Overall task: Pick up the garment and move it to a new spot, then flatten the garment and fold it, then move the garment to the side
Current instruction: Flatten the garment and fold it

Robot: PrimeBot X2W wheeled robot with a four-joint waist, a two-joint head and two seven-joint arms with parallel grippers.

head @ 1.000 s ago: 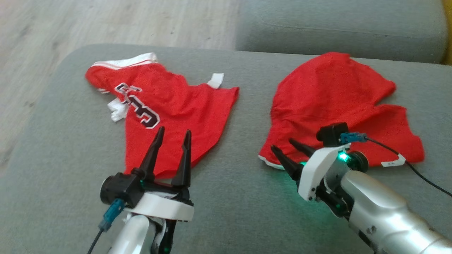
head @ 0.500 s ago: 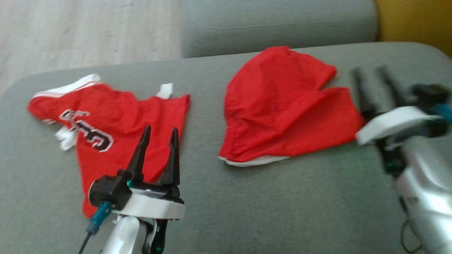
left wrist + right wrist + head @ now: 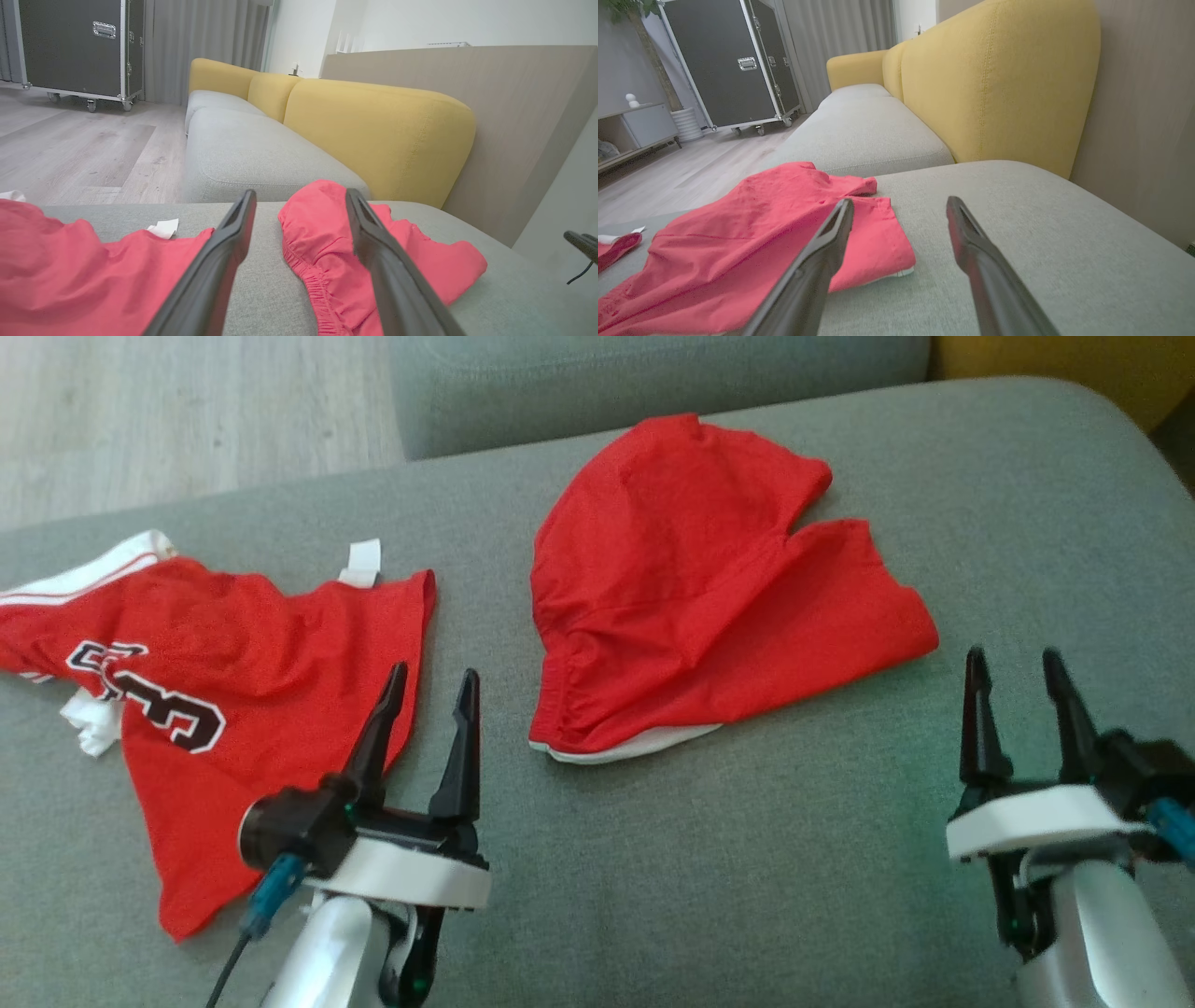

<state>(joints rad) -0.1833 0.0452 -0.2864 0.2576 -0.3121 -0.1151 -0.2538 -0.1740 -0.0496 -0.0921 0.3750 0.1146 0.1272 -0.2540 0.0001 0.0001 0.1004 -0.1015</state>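
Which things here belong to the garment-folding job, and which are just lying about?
Job: red shorts on the grey seat cushion; left gripper and right gripper, jaws open, both empty.
Lying about: numbered red jersey (possibly next), yellow backrest, black wheeled case.

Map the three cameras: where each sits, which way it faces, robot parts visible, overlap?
Head view: on the head, looking forward and down at the grey sofa seat; left gripper and right gripper show at the bottom.
Left wrist view: on the left wrist, low over the seat, facing the yellow backrest; its own fingers show.
Right wrist view: on the right wrist, facing along the sofa toward a black case; own fingers show.
Shared: all three show the plain red garment.
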